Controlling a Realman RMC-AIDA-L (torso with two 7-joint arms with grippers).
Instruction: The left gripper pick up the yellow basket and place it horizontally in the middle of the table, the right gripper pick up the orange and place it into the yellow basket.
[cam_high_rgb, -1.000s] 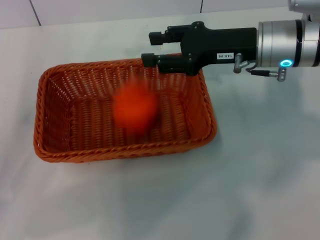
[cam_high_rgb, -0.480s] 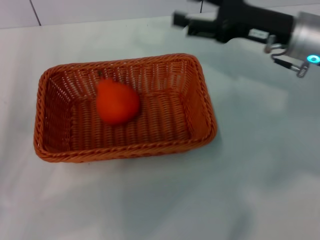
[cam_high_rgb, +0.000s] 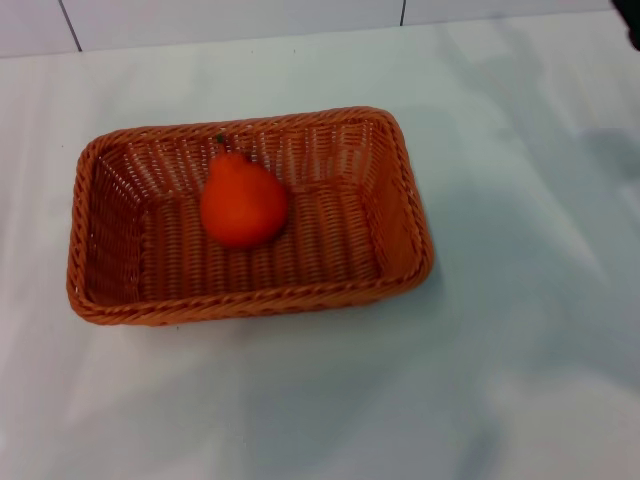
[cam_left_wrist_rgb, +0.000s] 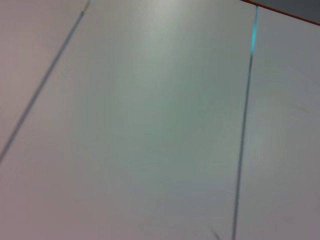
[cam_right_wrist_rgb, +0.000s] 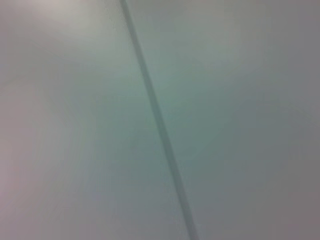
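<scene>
The basket (cam_high_rgb: 400, 215), orange-brown woven wicker with a braided rim, lies lengthwise across the middle of the white table (cam_high_rgb: 520, 330) in the head view. The orange (cam_high_rgb: 243, 205) rests inside it, left of centre near the far wall, its pointed end and dark stem toward the back. Neither gripper shows in the head view; only a dark sliver sits at the top right edge. Both wrist views show plain pale surface with a thin seam line, and no fingers.
A tiled wall with dark seams (cam_high_rgb: 70, 25) runs along the far edge of the table. A soft shadow lies on the table at the right (cam_high_rgb: 610, 150).
The right arm has pulled back up and to the right, out of the head view. The orange, dropped into the basket, has rolled a little and settled.
</scene>
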